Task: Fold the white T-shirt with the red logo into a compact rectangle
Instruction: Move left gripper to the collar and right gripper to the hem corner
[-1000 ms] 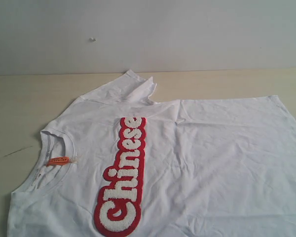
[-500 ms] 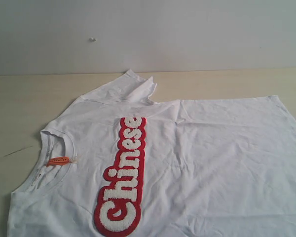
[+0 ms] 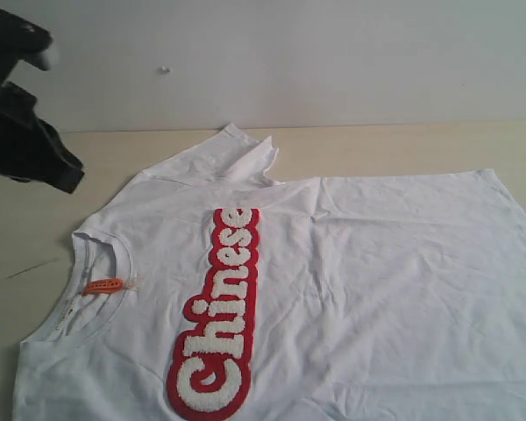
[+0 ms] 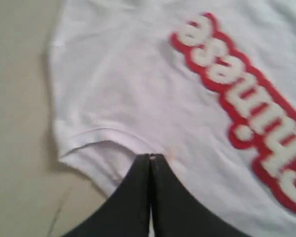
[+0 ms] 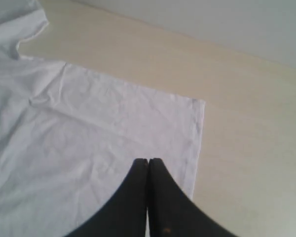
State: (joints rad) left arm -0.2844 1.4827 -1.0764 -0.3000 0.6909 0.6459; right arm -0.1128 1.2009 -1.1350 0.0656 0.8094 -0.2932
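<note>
The white T-shirt (image 3: pixel 359 281) lies spread face up on the table, its collar (image 3: pixel 81 247) and orange neck tag (image 3: pixel 103 285) at the left. The red logo (image 3: pixel 221 311) with white "Chinese" letters runs down the chest. My left arm (image 3: pixel 22 140) hangs above the table's far left, beyond the collar. In the left wrist view my left gripper (image 4: pixel 151 158) is shut and empty, over the shirt (image 4: pixel 128 89) near a seamed edge, the logo (image 4: pixel 241 94) to one side. My right gripper (image 5: pixel 148 161) is shut and empty above the shirt (image 5: pixel 89 148) near its hem corner (image 5: pixel 197 106).
The shirt rests on a pale wooden table (image 3: pixel 35 184) that ends at a white wall (image 3: pixel 333 61) behind. One sleeve (image 3: pixel 223 158) is bunched at the far side. Bare tabletop (image 5: pixel 256 138) lies beyond the hem.
My left arm has come into the exterior view at the top left, where nothing stood before. The shirt has not moved.
</note>
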